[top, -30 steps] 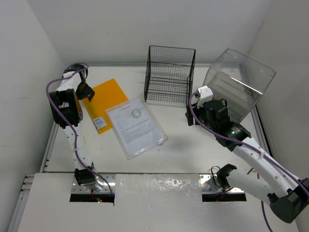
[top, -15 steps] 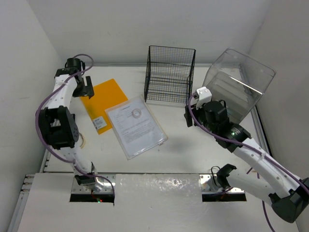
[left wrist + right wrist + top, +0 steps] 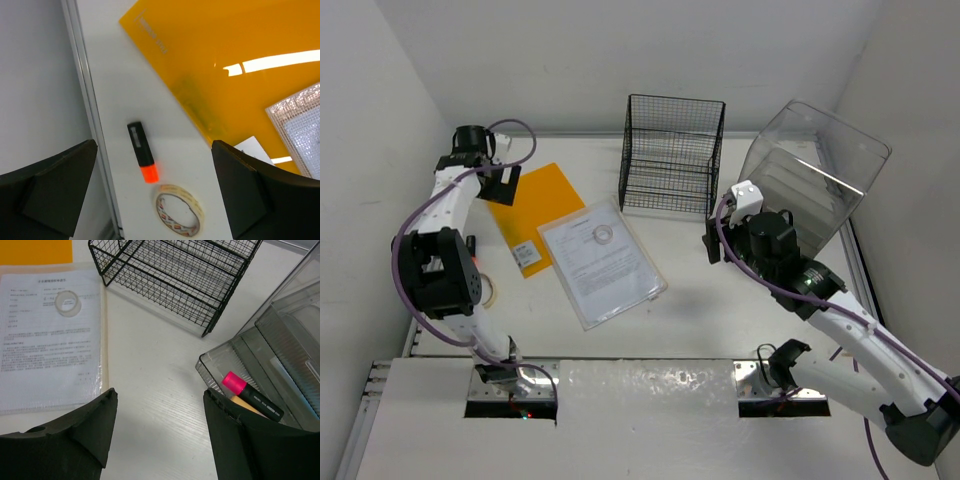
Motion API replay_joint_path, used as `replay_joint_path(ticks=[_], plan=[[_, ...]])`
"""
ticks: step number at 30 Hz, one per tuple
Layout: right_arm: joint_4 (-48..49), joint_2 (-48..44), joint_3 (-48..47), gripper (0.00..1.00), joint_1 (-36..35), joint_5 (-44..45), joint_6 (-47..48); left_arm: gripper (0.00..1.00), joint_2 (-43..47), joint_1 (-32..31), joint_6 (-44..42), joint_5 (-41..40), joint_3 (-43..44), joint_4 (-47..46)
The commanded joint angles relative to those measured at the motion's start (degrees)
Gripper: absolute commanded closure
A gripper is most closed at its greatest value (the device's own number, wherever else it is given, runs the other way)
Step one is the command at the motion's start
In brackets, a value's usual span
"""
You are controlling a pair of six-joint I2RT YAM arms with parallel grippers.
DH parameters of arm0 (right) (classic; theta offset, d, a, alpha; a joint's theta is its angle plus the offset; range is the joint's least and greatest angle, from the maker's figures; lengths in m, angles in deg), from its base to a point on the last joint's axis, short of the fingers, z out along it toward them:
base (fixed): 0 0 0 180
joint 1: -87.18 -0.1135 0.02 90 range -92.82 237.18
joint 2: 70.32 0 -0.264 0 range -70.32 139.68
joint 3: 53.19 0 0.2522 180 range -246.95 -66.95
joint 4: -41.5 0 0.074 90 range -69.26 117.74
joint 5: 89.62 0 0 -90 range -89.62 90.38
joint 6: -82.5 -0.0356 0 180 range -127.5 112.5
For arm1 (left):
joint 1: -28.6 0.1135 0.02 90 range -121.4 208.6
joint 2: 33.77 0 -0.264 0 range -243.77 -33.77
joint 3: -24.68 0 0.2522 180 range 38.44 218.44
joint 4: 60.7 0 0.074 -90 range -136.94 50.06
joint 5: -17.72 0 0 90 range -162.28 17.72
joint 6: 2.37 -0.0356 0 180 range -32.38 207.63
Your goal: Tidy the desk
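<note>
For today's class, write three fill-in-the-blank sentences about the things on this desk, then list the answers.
1. The wire rack is coloured ___.
2. The marker in the clear drawer has a ___ cap.
3. Beside the roll of ___ lies another marker.
Answers: black; pink; tape.

White arms [image 3: 850, 335], black joints, purple cables [image 3: 717, 230], black fingers [image 3: 50, 185]

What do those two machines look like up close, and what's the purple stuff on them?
The left arm and right arm are both built of white tubular links joined by chunky black joints. A purple cable loops along each. Each arm ends in two matte black, wedge-shaped fingers.
</note>
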Motion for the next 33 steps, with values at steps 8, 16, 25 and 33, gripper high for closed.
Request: replay_joint_path(ticks=[8,16,25,33], plan=[[1.73,0.31,0.61,0.31,-0.62,0.79,-0.27,0.00,1.49,2.28,-11.97,10.73,-5.32,-14.75],[1.47,1.98,-0.27,0.31,-0.71,0.44,-0.45,0.00,1.76,10.80,-19.34,24.44,-6.56,-20.57],[2.44,3.04,-0.45,0.31,-1.23,0.00,-1.24,0.17,4.31,10.89,-24.28,26.66,-11.92,-26.09],[0.68,2.60,-0.89,0.31,-1.76,0.70,-1.06,0.49,9.31,12.03,-28.67,22.09,-22.54,-39.79]])
